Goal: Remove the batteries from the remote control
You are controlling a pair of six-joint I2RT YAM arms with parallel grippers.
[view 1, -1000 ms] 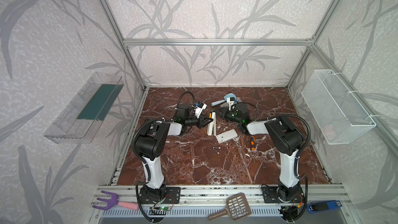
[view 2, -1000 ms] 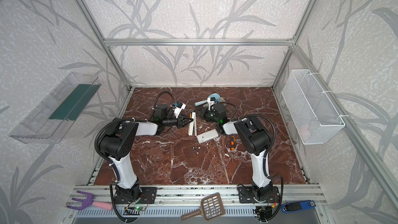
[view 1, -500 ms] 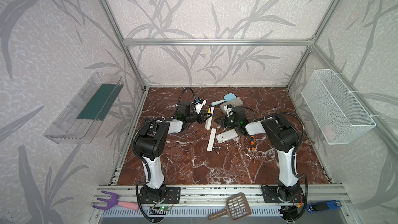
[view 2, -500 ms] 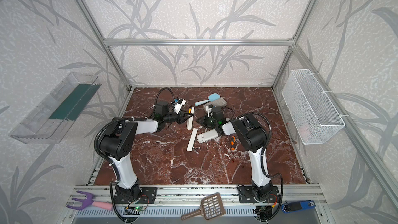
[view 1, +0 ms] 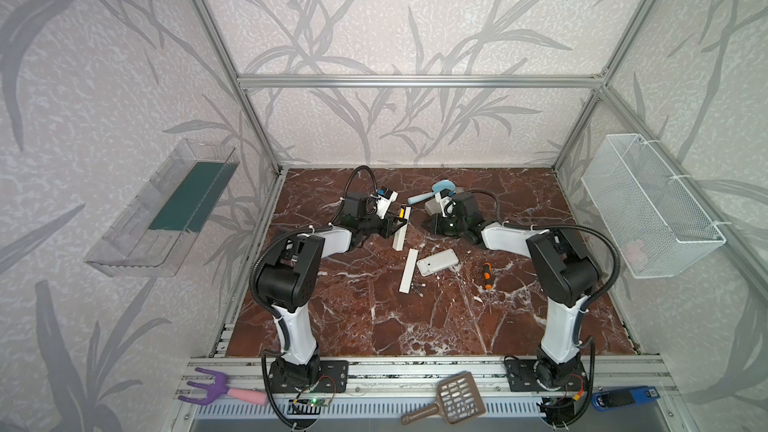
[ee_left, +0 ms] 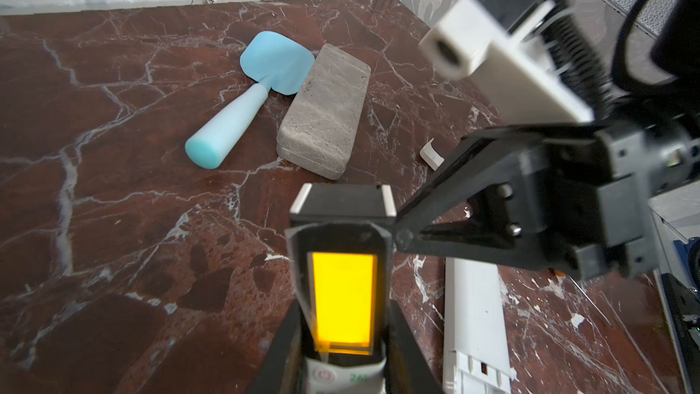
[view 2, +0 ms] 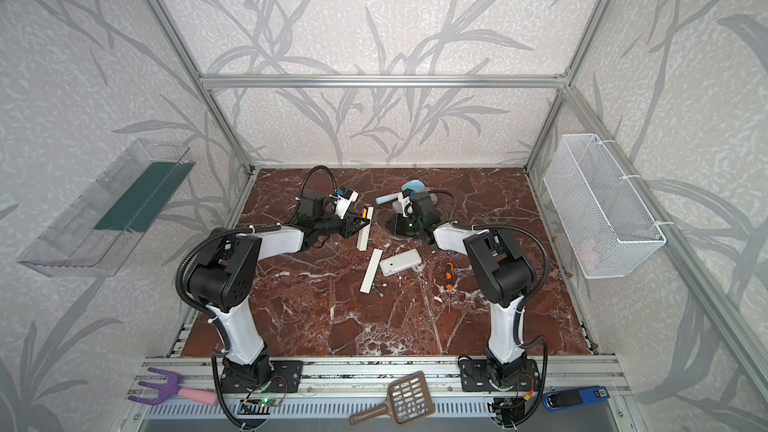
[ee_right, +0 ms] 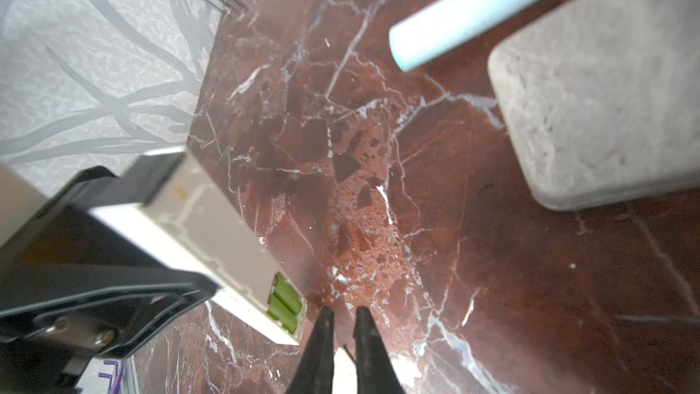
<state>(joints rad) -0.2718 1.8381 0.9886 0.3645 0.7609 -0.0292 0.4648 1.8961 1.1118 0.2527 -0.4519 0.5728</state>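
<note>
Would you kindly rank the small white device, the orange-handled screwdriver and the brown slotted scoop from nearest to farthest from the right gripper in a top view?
From the right gripper:
1. small white device, mid-table, close by
2. orange-handled screwdriver, on the table's right
3. brown slotted scoop, on the front rail

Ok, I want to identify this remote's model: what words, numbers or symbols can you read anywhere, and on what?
"26", green, next character cut off: on the white remote control with a yellow-lit screen.
Red power symbol: same remote, beside the number.
Label on the blue device on the front rail: too small to read.
Nothing else legible.
</note>
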